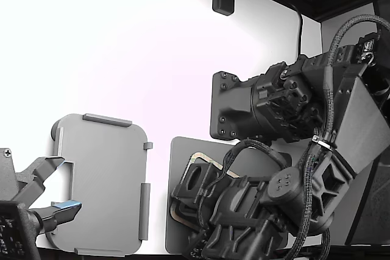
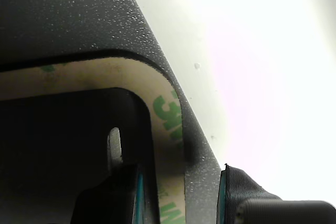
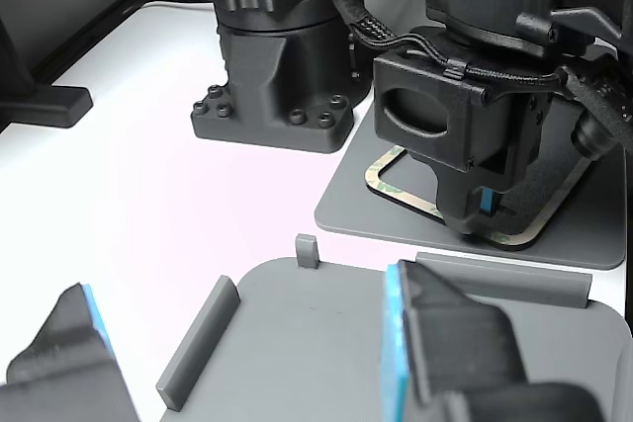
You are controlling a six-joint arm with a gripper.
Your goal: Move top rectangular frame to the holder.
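The top rectangular frame (image 2: 169, 109) is a thin tan strip with green mottling, lying flat on a dark grey mat (image 2: 94, 14). My gripper (image 2: 178, 199) is down at the frame's rounded corner and open. One finger (image 2: 123, 192) is inside the frame's opening and the other is outside the frame, over the mat's edge. In the other view, the gripper (image 3: 477, 216) touches down on the near side of the frame (image 3: 394, 185). The holder (image 1: 100, 181), a light grey tray with raised edge tabs, lies empty at the exterior view's left. My arm hides most of the frame (image 1: 204, 161) there.
A second arm's open gripper (image 1: 52, 192) hovers over the holder's near corner, and its blue-padded fingers (image 3: 445, 343) fill the other view's foreground above the holder (image 3: 316, 333). A black arm base (image 3: 277, 76) stands behind the mat (image 3: 346, 214). The tabletop is white.
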